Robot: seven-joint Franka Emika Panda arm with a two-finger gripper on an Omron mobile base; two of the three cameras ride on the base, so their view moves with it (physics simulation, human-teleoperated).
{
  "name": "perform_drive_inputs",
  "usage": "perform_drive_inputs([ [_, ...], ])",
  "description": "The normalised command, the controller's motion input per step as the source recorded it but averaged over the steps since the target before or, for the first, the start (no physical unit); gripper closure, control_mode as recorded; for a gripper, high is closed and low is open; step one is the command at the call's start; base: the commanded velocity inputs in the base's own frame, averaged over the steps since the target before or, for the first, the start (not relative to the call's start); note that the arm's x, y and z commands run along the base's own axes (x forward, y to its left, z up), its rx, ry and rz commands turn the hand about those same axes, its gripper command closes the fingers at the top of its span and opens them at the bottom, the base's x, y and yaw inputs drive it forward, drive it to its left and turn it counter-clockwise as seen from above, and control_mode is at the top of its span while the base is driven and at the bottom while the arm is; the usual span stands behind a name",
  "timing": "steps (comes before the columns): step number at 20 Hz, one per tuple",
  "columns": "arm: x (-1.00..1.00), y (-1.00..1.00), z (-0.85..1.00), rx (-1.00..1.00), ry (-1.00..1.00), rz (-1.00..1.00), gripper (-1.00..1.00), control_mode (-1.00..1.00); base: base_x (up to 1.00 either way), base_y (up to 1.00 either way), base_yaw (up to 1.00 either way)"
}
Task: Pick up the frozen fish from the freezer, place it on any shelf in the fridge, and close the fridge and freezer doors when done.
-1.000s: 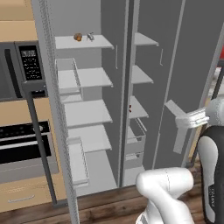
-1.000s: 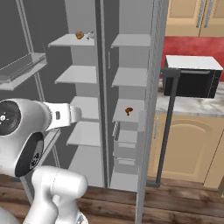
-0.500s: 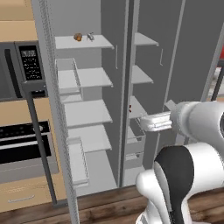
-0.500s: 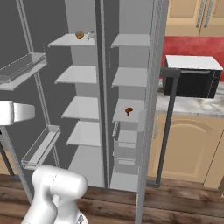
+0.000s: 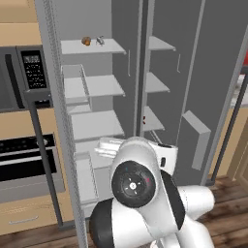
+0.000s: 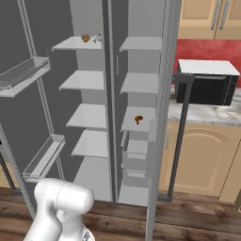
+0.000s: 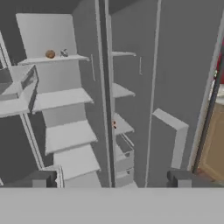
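The frozen fish (image 5: pixel 100 40) lies on the top shelf (image 5: pixel 114 47) of the fridge (image 5: pixel 97 19), just beside a small round orange-brown lump (image 5: pixel 86 41). From the hand view it shows as a slim grey sliver up high, well apart from the gripper (image 7: pixel 111 179). The gripper's fingers stand wide apart with nothing between them, pointed at the open unit from some way back. A small reddish-brown thing (image 6: pixel 138 119) sits on a middle shelf of the freezer (image 5: pixel 160 63).

Judging by how things lie, the fish is already placed and what is left is shutting the doors. The fridge door (image 6: pixel 19 37) hangs open on the left and the freezer door (image 5: pixel 213 63) on the right.

The main risk looks like the arm itself. Its bulky joints stand right in front of the opening, between the two doors, so a door swung shut could hit the elbow or the base and stop ajar. Pushing on a flat door panel with spread fingers could also slip sideways, or catch on the long bar handle (image 6: pixel 180 136). A hard slam might jolt the fish or the lump along the shelf. If the freezer door is closed alone, the task falls short, as both doors have to end up shut
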Motion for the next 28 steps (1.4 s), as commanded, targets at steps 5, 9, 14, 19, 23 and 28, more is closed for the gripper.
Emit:
perform_drive_inputs([
  [5, 0.08, 1.00, -0.42, 0.08, -0.22, -0.31, -1.00, -1.00, 0.00, 0.00, 0.00],
  [9, 0.42, 1.00, -0.13, 0.01, -0.26, -0.33, -1.00, -1.00, 0.00, 0.00, 0.00],
  [14, 0.66, 1.00, -0.18, -0.03, -0.03, -0.39, -1.00, -1.00, 0.00, 0.00, 0.00],
  [19, 0.32, 1.00, -0.09, -0.11, 0.03, -0.24, -1.00, -1.00, 0.00, 0.00, 0.00],
  [23, -0.06, 0.87, -0.08, -0.20, 0.02, 0.08, -1.00, -1.00, 0.00, 0.00, 0.00],
  [28, 0.34, 0.56, -0.09, -0.13, 0.11, 0.07, -1.00, -1.00, 0.00, 0.00, 0.00],
])
